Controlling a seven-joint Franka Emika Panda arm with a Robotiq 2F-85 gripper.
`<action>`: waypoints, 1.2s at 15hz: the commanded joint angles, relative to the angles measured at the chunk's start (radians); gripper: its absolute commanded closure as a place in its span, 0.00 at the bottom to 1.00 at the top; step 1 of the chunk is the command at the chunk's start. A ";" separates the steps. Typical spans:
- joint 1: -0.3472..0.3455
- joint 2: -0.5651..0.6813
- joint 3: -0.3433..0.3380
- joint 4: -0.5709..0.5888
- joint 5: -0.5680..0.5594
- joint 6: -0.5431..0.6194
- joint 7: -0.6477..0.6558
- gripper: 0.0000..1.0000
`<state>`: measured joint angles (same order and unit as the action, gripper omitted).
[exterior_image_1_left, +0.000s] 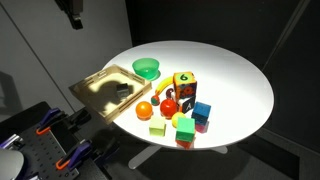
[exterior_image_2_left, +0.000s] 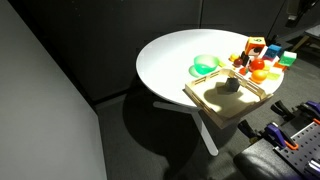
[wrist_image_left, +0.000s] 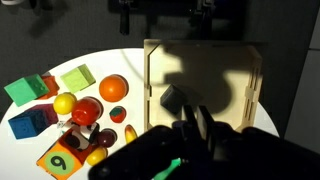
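My gripper hangs high above the wooden tray, its two dark fingers nearly closed with nothing between them. In an exterior view it shows at the top edge, well above the tray. A dark block lies inside the tray, just left of my fingertips in the wrist view; it also shows in both exterior views.
The tray overhangs the edge of a round white table. A green bowl stands beside it. A cluster of toys sits nearby: an orange ball, coloured blocks, a numbered cube.
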<state>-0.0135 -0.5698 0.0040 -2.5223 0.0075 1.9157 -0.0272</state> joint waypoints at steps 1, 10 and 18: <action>0.003 0.000 -0.004 0.000 -0.014 0.015 -0.003 1.00; 0.005 -0.003 -0.005 -0.002 -0.012 0.017 -0.010 0.36; 0.003 0.001 -0.001 0.001 -0.021 0.018 -0.008 0.00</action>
<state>-0.0135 -0.5696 0.0040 -2.5223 0.0070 1.9201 -0.0299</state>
